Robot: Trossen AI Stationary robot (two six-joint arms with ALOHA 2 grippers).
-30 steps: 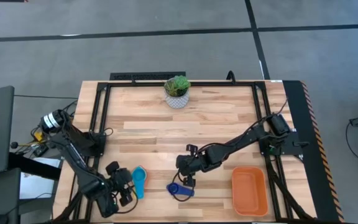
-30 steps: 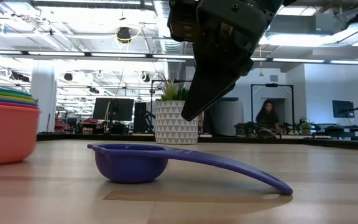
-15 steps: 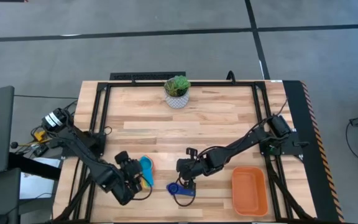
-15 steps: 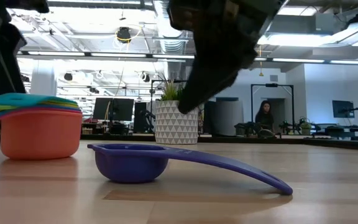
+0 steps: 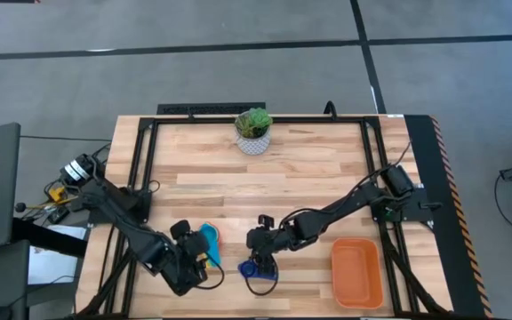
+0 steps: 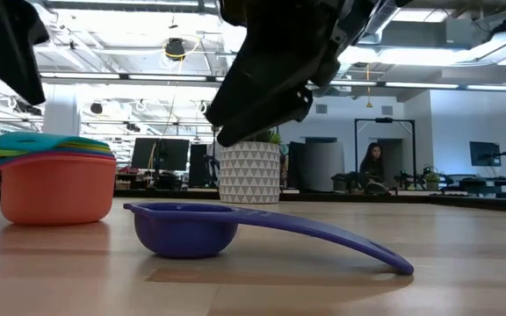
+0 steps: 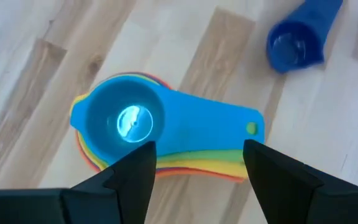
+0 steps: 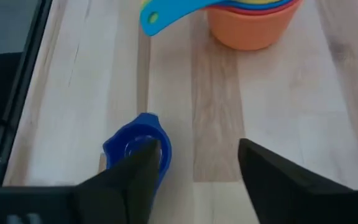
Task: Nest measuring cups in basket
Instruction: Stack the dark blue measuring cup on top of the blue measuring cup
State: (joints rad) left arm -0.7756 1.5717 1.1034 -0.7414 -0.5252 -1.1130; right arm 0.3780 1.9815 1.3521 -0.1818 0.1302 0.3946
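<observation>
One nested stack of cups (image 7: 160, 134) is sitting on the counter (image 5: 309, 187) near its front edge, a light blue cup on top with green, yellow, red and orange beneath (not every layer can be counted). One dark blue cup (image 6: 187, 230) is lying alone just beside it. The left pincer (image 7: 197, 168) is hovering wide over the stack; the right pincer (image 8: 194, 165) is spreading above the dark blue cup. One orange basket (image 5: 356, 271) is lying well apart.

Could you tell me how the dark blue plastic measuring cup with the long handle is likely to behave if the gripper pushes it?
The dark blue plastic measuring cup looks light, so it would probably slide on the smooth wooden table. Its long curved handle may make it pivot rather than travel straight.
</observation>
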